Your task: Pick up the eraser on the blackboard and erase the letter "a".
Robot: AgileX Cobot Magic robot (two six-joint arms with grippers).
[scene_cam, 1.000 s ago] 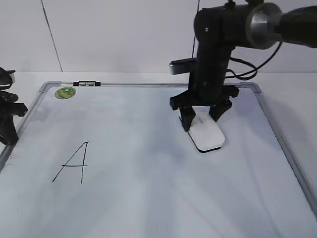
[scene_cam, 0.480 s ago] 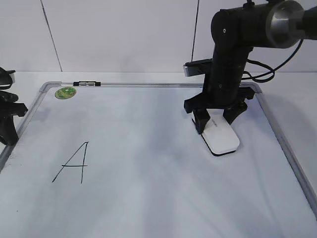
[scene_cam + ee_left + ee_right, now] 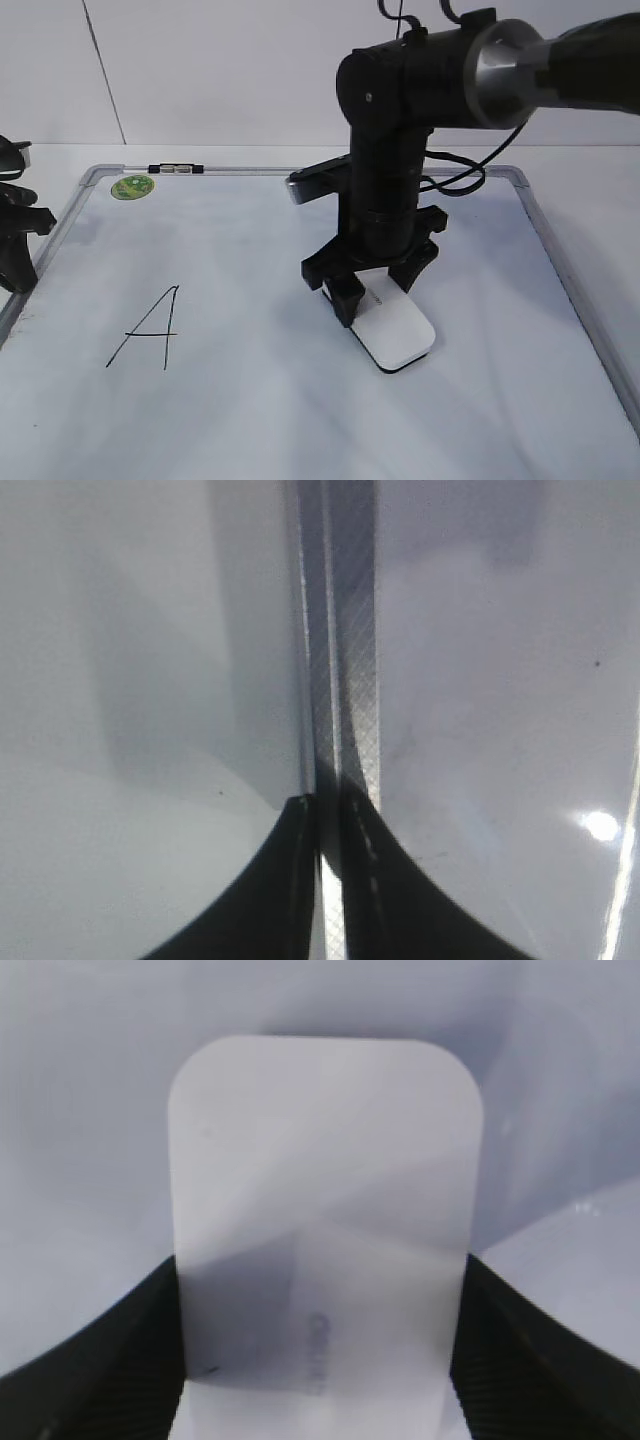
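My right gripper (image 3: 377, 291) is shut on the white eraser (image 3: 398, 336), which rests flat on the blackboard (image 3: 330, 171) right of its middle. In the right wrist view the eraser (image 3: 320, 1200) sits between the two black jaws (image 3: 315, 1370), with grey lettering on top. No cursive "a" shows in any view; the board around the eraser is blank. My left gripper (image 3: 18, 255) is at the board's left edge, shut and empty. In the left wrist view its jaws (image 3: 330, 825) hang over the silver frame (image 3: 350, 660).
An angular capital "A" (image 3: 150, 328) is drawn at the board's front left. A green round sticker (image 3: 132, 186) sits in the far left corner. A white wall stands behind the board.
The right gripper has slid the eraser first a little right, then left and toward the front of the board. The left gripper has not moved.
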